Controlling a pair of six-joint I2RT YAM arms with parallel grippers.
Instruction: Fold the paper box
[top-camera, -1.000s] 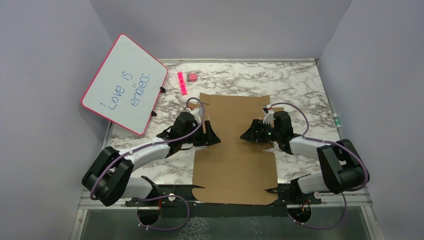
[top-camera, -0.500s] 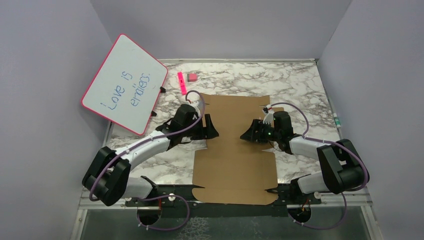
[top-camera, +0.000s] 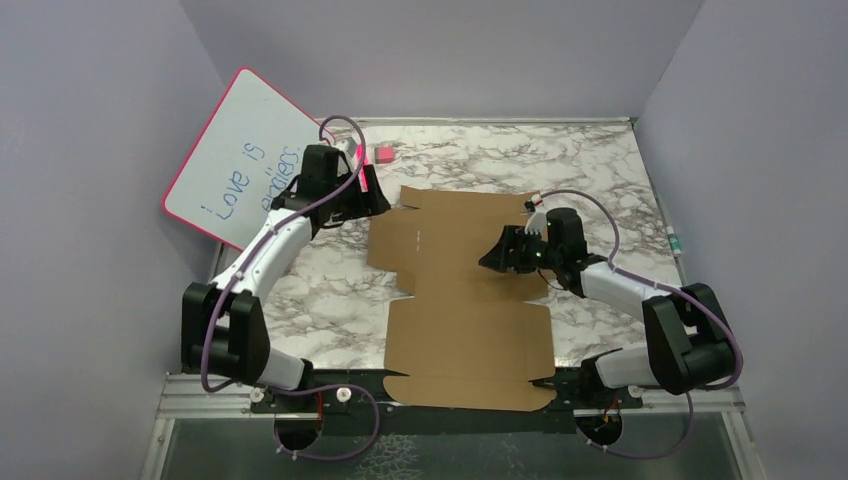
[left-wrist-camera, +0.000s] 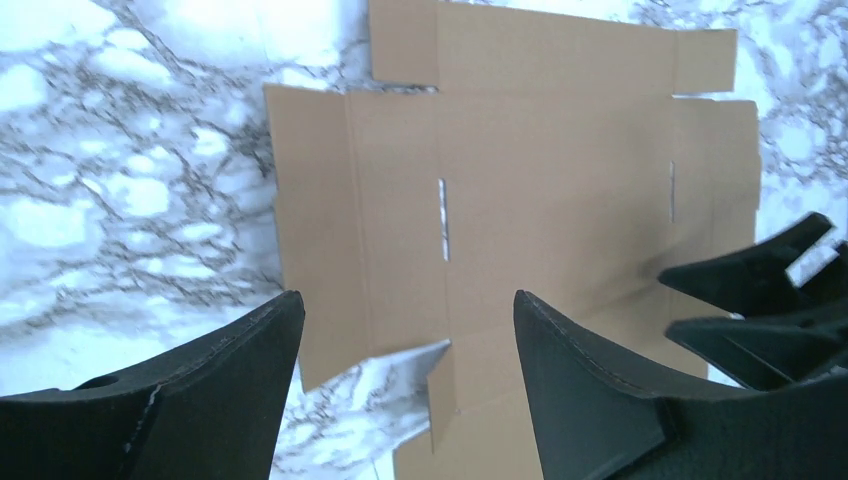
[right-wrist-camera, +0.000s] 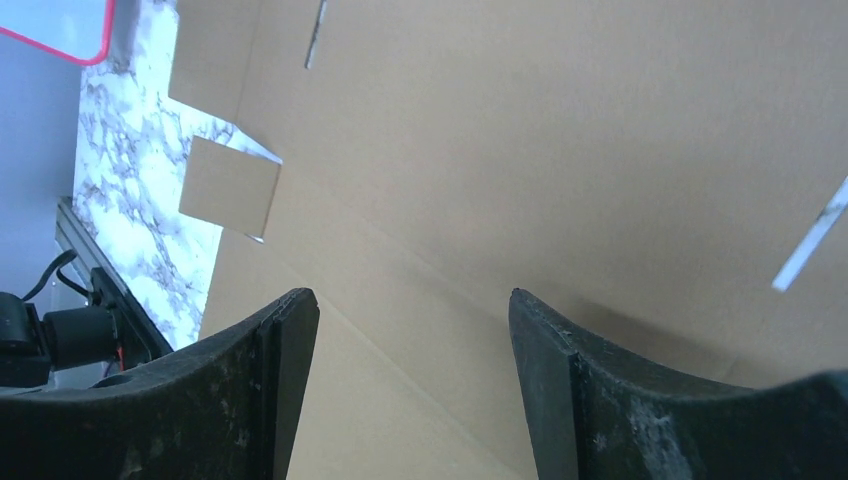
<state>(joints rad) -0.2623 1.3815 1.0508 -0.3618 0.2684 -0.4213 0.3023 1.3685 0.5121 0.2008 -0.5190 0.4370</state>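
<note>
The paper box is a flat brown cardboard blank with flaps and slots, lying on the marble table. My left gripper hangs open above the table off the blank's far left corner, holding nothing. In the left wrist view the open left gripper looks down on the paper box from a height. My right gripper is open low over the blank's right middle. In the right wrist view the right gripper has only bare paper box between its fingers.
A pink-framed whiteboard with blue writing leans at the back left, close behind my left arm. A pink marker and a small pink block lie beyond the blank. Purple walls close in three sides.
My left gripper has opened wider, risen and swung back-left from the blank's left edge toward the whiteboard. The blank's left flap now lies spread flat. The right gripper has barely moved.
</note>
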